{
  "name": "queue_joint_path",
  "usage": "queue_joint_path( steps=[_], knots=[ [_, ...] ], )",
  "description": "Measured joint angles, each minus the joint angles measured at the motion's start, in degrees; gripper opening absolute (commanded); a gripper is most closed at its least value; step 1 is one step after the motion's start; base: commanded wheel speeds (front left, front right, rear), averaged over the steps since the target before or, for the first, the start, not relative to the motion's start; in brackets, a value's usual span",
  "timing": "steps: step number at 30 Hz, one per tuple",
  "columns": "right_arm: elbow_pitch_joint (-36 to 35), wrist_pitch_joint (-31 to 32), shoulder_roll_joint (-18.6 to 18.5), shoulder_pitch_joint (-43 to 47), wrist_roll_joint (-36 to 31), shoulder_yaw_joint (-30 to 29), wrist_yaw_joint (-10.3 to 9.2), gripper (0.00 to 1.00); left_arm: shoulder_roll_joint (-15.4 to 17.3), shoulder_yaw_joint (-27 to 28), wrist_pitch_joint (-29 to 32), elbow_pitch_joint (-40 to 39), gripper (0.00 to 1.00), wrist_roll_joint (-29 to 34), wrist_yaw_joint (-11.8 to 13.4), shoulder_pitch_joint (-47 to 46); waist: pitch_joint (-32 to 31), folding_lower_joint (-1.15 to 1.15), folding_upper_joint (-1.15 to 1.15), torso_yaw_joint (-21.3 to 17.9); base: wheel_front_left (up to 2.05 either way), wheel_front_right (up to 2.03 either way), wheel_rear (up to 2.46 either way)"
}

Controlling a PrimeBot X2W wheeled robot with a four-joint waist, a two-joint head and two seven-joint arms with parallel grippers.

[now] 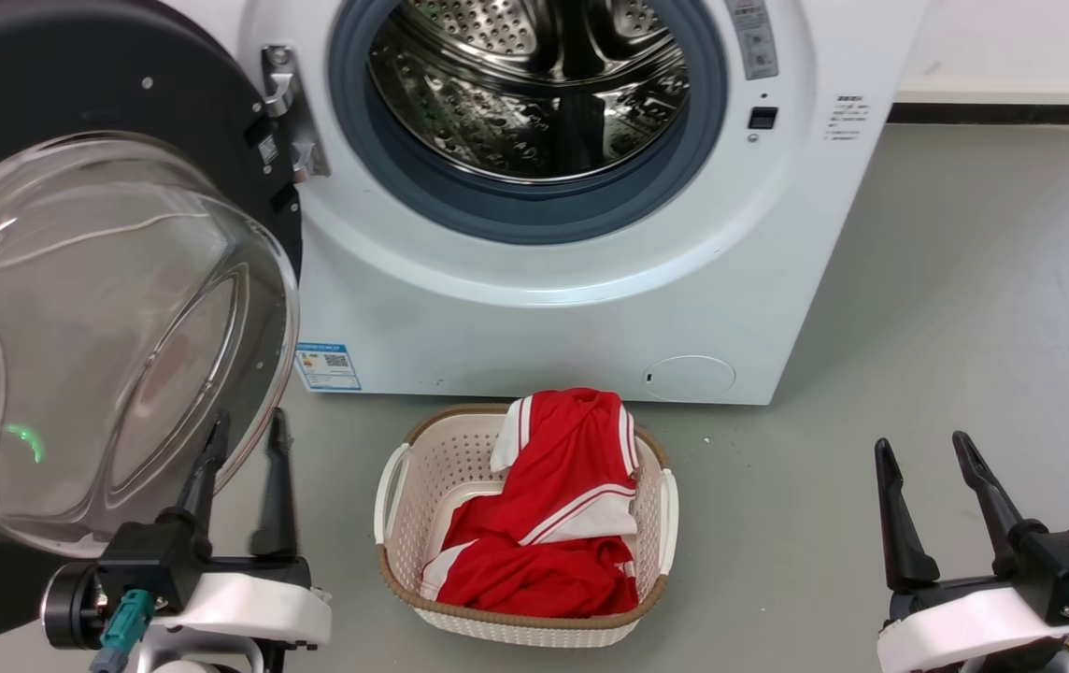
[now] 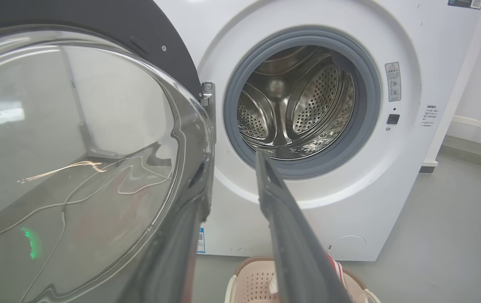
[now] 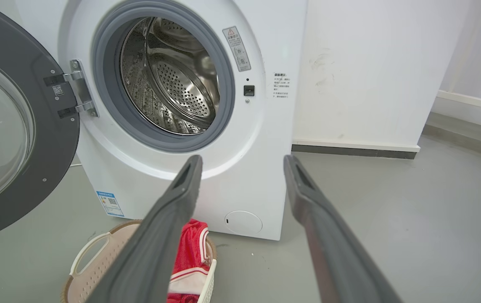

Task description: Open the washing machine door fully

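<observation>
The white washing machine (image 1: pixel 544 327) stands ahead with its steel drum (image 1: pixel 534 84) exposed. The washing machine door (image 1: pixel 105 327) is swung out to the left on its metal hinge (image 1: pixel 287 103), its black ring and clear glass bowl facing me. My left gripper (image 1: pixel 248 435) is open at the bowl's lower right edge. In the left wrist view the door (image 2: pixel 76 147) covers the left half, and one finger of the left gripper (image 2: pixel 232 176) lies right beside the bowl's rim; whether it touches, I cannot tell. My right gripper (image 1: pixel 923 444) is open and empty over the floor, far from the door (image 3: pixel 13 139).
A beige laundry basket (image 1: pixel 399 495) holding a red and white garment (image 1: pixel 553 505) sits on the grey floor before the machine, between my arms. A white wall with a dark skirting (image 3: pixel 354 149) runs to the machine's right.
</observation>
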Motion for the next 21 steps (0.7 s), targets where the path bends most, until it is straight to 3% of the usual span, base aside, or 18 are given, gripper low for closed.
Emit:
queue_joint_path(
  steps=[21],
  knots=[
    [0.6,-0.3,0.0,0.2,0.9,-0.4,0.00,1.00,-3.4,1.4,0.0,2.2,1.00,3.1,-2.5,0.1,0.3,0.00,0.00,-3.3,0.00,0.00,0.00]
  ],
)
